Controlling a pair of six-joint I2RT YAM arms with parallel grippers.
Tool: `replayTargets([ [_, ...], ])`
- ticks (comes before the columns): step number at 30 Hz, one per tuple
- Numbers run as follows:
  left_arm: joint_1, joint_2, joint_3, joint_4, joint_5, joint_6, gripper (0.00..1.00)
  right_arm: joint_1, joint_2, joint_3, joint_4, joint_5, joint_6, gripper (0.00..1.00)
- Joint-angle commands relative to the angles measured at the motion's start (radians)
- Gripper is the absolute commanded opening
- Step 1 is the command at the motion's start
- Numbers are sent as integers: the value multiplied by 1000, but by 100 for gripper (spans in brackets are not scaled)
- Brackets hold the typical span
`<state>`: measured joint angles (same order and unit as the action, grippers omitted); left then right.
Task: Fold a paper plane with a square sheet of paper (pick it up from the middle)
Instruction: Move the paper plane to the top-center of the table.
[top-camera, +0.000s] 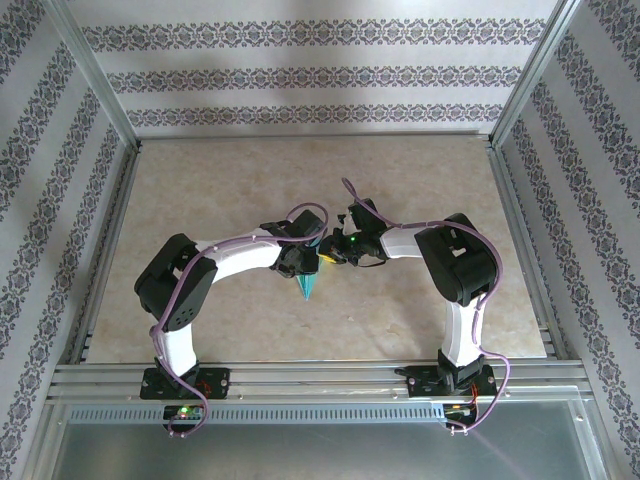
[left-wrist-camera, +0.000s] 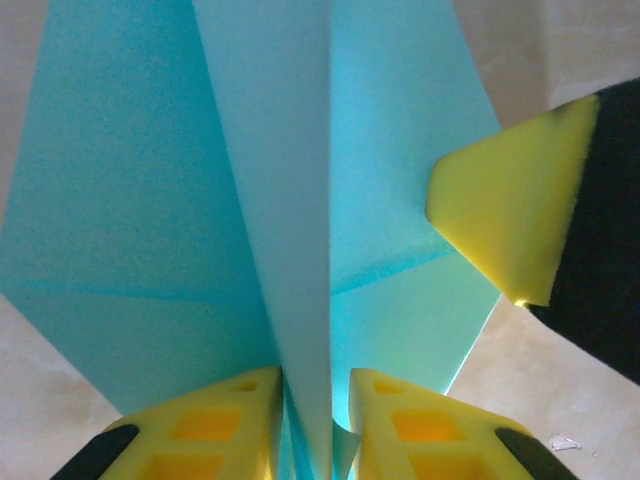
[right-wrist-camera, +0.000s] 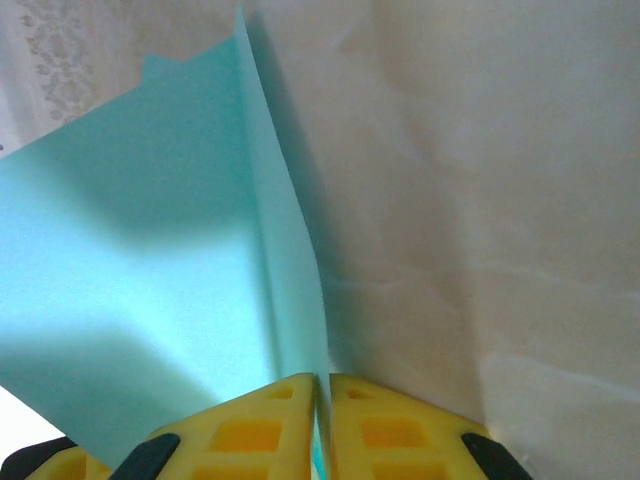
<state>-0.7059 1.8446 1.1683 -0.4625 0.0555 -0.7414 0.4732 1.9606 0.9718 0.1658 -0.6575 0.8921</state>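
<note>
Two hands at the paper plane (top-camera: 308, 287), final creasing: right hand (right-wrist-camera: 322, 382) pinches a fold; left hand (left-wrist-camera: 315, 375) straddles keel, grip unclear. Next: firm squeeze.

This is a robot test cell in a lab. The beige, stone-look tabletop (top-camera: 300, 170) is boxed in by bare aluminium frame posts (top-camera: 93, 75) rising from its far corners. Flat panels of patterned wallpaper (top-camera: 320, 75) stand behind and to either side of it as a backdrop. Along the tabletop's near edge an aluminium rail (top-camera: 320, 378) carries two cabled robot arms (top-camera: 175, 300), bolted side by side.
</note>
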Motion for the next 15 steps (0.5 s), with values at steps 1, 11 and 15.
replayTargets([
  [1,-10,21,26,-41,-5,-16,22,-4,8,17,-7,-11,10,16],
  [11,-8,16,59,-88,-45,-1,7,-46,-111,10,-57,35,-52,40],
  [15,20,-7,87,-116,-78,28,6,-102,-236,-10,-150,137,-161,57],
])
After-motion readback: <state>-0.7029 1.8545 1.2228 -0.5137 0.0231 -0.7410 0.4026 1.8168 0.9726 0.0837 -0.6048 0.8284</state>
